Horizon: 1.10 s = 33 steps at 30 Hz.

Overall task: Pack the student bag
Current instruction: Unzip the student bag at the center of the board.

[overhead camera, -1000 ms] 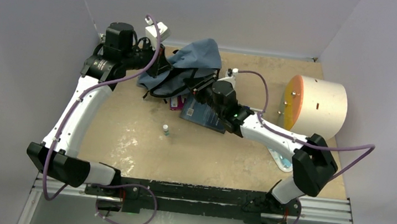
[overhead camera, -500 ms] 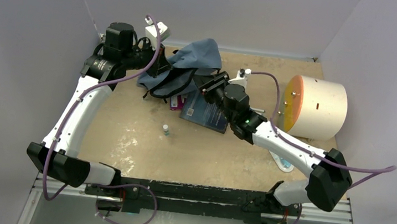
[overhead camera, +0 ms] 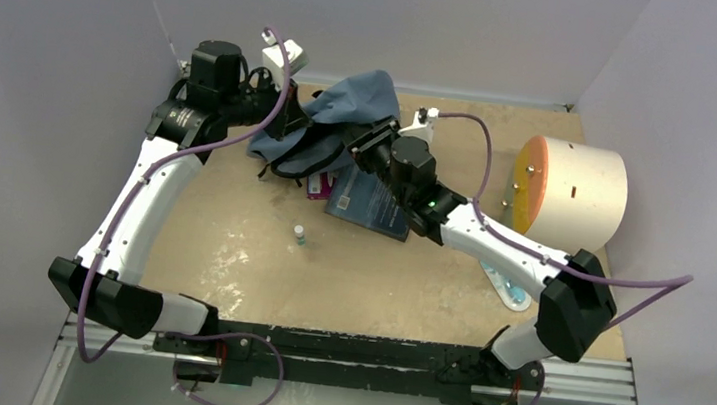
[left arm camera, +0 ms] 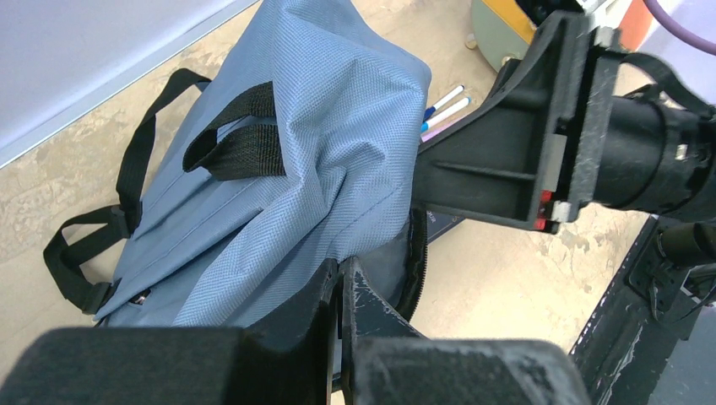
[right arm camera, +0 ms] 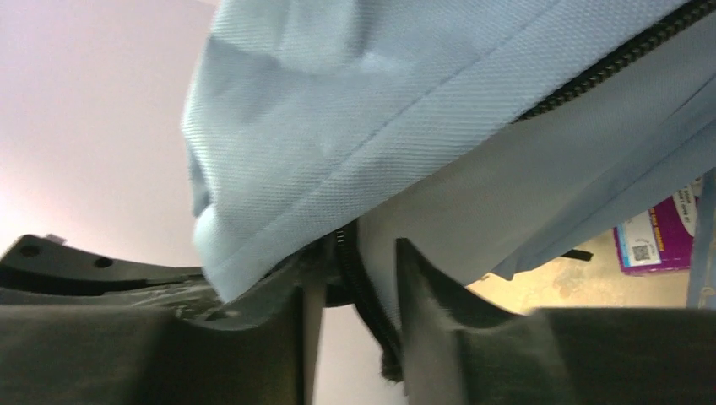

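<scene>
Two grippers meet at the backpack [overhead camera: 350, 101], which lies slumped near the far edge of the tabletop [overhead camera: 376, 285], left of the middle, with its black straps trailing beside it. The left gripper [left arm camera: 342, 274] is clamped tight on a fold of the grey-blue fabric right by the zipper. The right gripper [right arm camera: 350, 253] has reached in from the other side. Its fingers stand apart with the zipper edge running between them, and nothing shows them pinching it.

The step in hand looks like opening the mouth of the backpack so that things can go in. A dark book [overhead camera: 369, 209] and a purple box [overhead camera: 318, 186] lie on the tabletop just beside the backpack. A small bottle [overhead camera: 300, 236] stands apart from them, nearer the front edge. Some pens [left arm camera: 443, 108] peek out from behind the fabric.

Next, the right fingers probably need to close squarely on the zipper edge. They would then draw it away from the left gripper's hold to spread the opening wide. The cloth is soft and loose, so a shallow bite could slip off, and the mouth could sag shut without tension from both sides.
</scene>
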Each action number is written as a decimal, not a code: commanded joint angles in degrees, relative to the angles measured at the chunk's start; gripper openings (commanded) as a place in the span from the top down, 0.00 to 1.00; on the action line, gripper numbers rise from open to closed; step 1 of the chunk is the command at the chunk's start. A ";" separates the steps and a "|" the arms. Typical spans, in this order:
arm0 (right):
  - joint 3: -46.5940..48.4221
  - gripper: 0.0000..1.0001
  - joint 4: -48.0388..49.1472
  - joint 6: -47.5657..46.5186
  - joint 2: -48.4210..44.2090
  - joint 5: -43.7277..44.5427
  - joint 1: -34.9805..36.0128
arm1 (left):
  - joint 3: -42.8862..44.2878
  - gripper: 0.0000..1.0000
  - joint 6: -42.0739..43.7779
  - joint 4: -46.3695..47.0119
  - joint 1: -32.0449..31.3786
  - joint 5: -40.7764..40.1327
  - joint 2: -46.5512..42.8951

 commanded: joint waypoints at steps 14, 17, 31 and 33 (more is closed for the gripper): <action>-16.21 1.00 3.48 3.40 -12.58 -1.64 0.06 | 0.62 1.00 0.35 3.46 -0.20 -3.26 -1.17; -18.55 1.00 3.47 3.71 -13.77 -0.87 0.10 | 0.53 1.00 0.35 3.46 -0.19 -3.33 -1.11; -15.02 0.53 0.40 3.39 -11.74 3.29 0.01 | 0.97 1.00 0.64 2.75 -0.17 -3.00 -1.25; -14.98 0.52 -0.31 3.81 -11.60 3.70 0.01 | 0.97 1.00 0.65 2.67 -0.16 -2.91 -1.29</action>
